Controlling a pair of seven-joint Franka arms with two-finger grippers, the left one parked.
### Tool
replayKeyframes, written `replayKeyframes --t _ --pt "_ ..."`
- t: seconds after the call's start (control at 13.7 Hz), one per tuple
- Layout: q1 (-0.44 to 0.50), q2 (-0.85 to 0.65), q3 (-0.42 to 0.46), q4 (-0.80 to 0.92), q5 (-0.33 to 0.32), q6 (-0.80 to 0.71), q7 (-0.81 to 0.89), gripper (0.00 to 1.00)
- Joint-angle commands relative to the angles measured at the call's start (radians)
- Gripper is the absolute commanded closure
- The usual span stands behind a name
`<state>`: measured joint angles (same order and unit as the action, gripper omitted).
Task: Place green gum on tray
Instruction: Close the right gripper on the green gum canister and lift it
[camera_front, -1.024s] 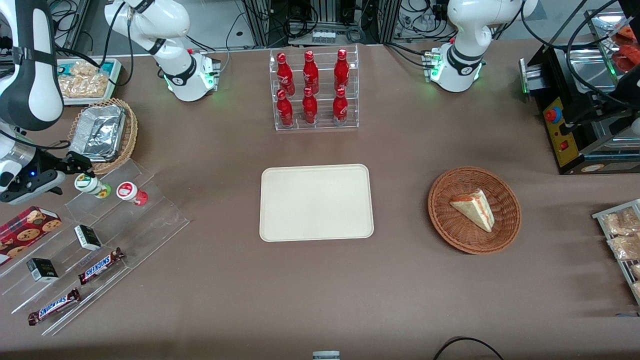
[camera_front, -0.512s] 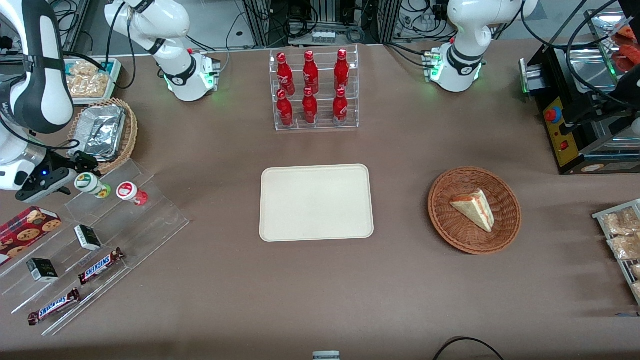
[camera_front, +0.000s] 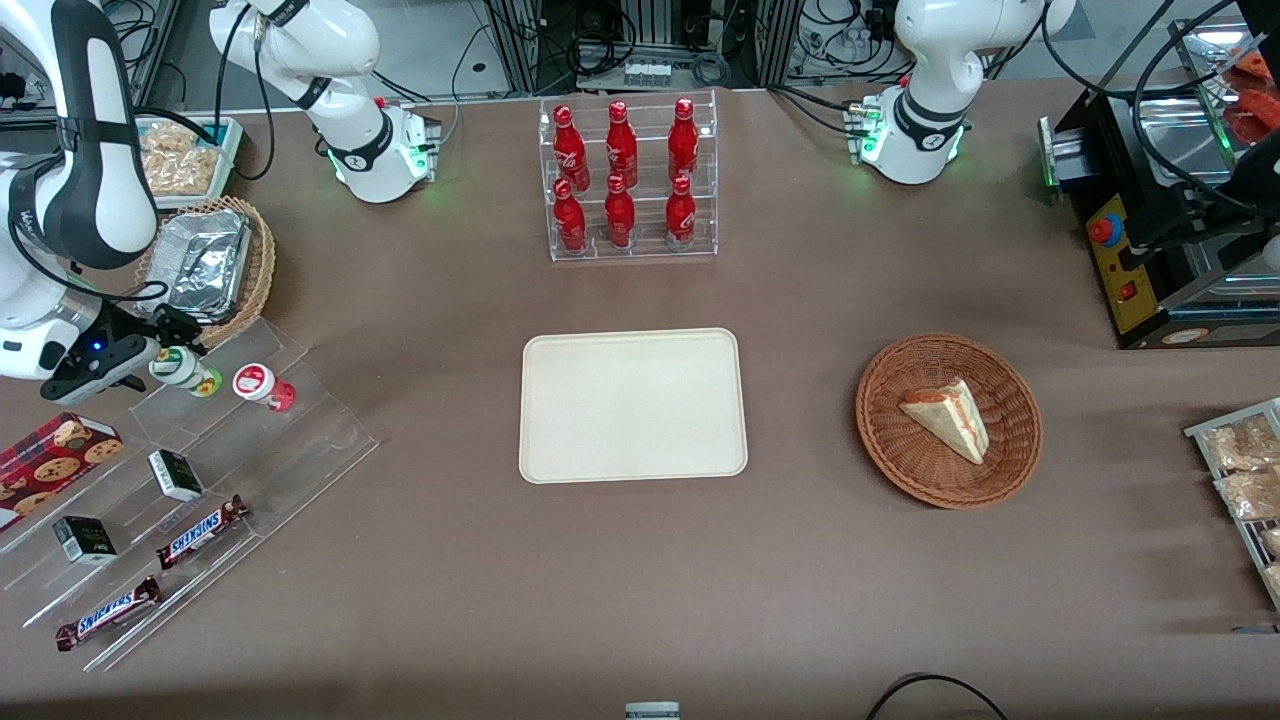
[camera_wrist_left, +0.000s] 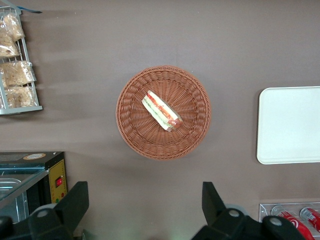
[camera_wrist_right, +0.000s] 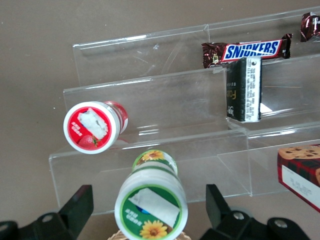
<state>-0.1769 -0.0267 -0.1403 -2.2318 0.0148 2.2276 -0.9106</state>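
The green gum (camera_front: 184, 368) is stood on the top step of the clear acrylic stepped rack (camera_front: 200, 470), tilted with its white lid turned up toward the wrist camera, so the cap is offered for a grasp from the rack's working-arm end; the red-and-white bottle (camera_front: 262, 385) is seated on the next step down just beside it, slightly nearer the tray, apart from it by a narrow gap. The gripper (camera_front: 160, 345) is held low at the gum on the rack's top step, with its fingers spread and one seen on each side of the green gum (camera_wrist_right: 151, 200) in the right wrist view; no contact with the bottle can be made out, so the step is judged as final alignment before closing. The wicker basket with the foil container (camera_front: 205, 265) is sat right next to the rack's top step, farther from the front camera, so little room is left there and a straight lift is judged safer than a sideways pull. Lower steps of the rack are taken up by dark boxes and Snickers bars (camera_front: 202, 530), the top step also by a cookie box (camera_front: 55, 455), all well apart from the gum. The tray (camera_front: 632, 405) is lain flat on the brown table, well apart from the rack toward the parked arm's end, bare, its low rim easily cleared. Between rack and tray only open tabletop is seen, so a free carry path is expected once the neighbouring bottle is cleared
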Motion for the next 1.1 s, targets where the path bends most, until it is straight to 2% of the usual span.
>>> replayKeyframes --t 0.0,0.07,0.15,0.29,0.37,0.59,1.02 --pt "-0.010 -0.009 0.002 -0.025 -0.009 0.033 -0.017 0.08" --pt "-0.010 -0.009 0.002 -0.023 -0.009 0.029 -0.019 0.18" --pt "-0.010 -0.009 0.001 -0.022 -0.012 0.027 -0.019 0.39" --pt "-0.009 -0.007 0.002 -0.016 -0.012 0.020 -0.025 0.88" --pt "-0.009 -0.007 0.002 -0.014 -0.012 0.017 -0.025 1.00" --pt "-0.007 -0.007 0.002 0.010 -0.012 -0.009 -0.024 1.00" --pt "0.019 -0.012 0.014 0.203 -0.003 -0.271 -0.001 1.00"
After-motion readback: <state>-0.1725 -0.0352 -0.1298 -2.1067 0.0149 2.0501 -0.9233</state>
